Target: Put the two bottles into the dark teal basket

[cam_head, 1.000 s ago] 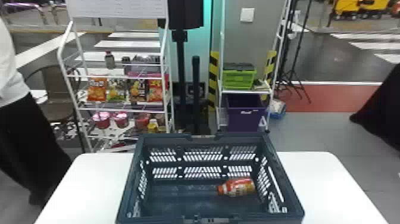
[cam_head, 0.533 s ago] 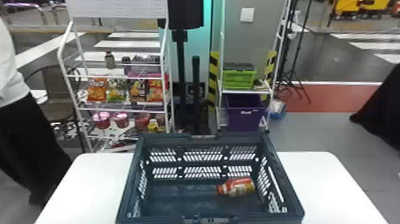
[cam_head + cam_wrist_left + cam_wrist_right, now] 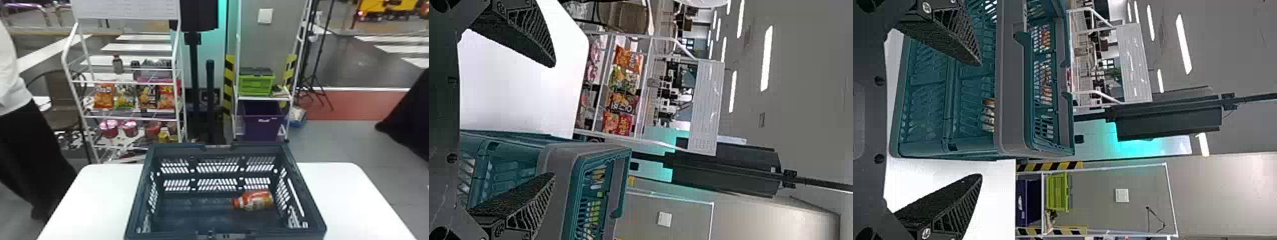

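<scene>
The dark teal basket (image 3: 220,147) stands on the white table, and one bottle with an orange cap (image 3: 254,200) lies on its side on the basket floor, close to the right wall. In the left wrist view my left gripper (image 3: 554,120) is open, with the basket (image 3: 579,200) beyond its fingers. My right gripper (image 3: 981,120) is open too, nothing between its fingers but the basket (image 3: 1013,85) and table behind; part of the bottle (image 3: 988,117) shows through the basket's side.
The white table (image 3: 344,198) extends on both sides of the basket. Behind it stand a white rack (image 3: 131,81) with snack bags and a small bottle (image 3: 117,63), and another shelf with a green crate (image 3: 257,83) above a purple bin (image 3: 263,121).
</scene>
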Robot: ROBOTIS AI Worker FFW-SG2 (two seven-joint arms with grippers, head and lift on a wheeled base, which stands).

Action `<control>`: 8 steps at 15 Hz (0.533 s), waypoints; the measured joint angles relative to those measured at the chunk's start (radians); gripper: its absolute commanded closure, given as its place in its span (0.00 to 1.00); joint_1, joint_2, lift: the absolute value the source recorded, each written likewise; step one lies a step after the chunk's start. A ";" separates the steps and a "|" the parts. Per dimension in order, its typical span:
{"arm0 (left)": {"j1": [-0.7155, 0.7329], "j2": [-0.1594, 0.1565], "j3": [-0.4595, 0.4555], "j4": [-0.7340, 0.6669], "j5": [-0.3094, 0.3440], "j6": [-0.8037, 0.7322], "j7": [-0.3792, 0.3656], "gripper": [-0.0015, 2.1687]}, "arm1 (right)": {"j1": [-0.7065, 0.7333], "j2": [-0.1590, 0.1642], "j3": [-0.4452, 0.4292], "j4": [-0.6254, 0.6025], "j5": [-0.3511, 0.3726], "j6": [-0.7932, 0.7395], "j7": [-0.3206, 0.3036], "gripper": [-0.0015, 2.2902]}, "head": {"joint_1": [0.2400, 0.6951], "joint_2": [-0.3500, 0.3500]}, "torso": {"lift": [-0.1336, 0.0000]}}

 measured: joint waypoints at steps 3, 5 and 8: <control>0.000 0.000 0.000 0.003 0.000 -0.001 0.000 0.05 | 0.002 0.000 0.000 0.002 -0.001 -0.005 0.001 0.04 | 0.57 0.50 | 1.00; 0.000 0.000 0.000 0.007 0.002 -0.008 0.000 0.05 | 0.003 0.000 -0.001 0.003 -0.002 -0.009 0.002 0.04 | 0.57 0.50 | 1.00; 0.000 0.000 0.000 0.008 0.003 -0.012 0.000 0.05 | 0.003 0.000 -0.002 0.005 -0.002 -0.011 0.002 0.04 | 0.57 0.50 | 1.00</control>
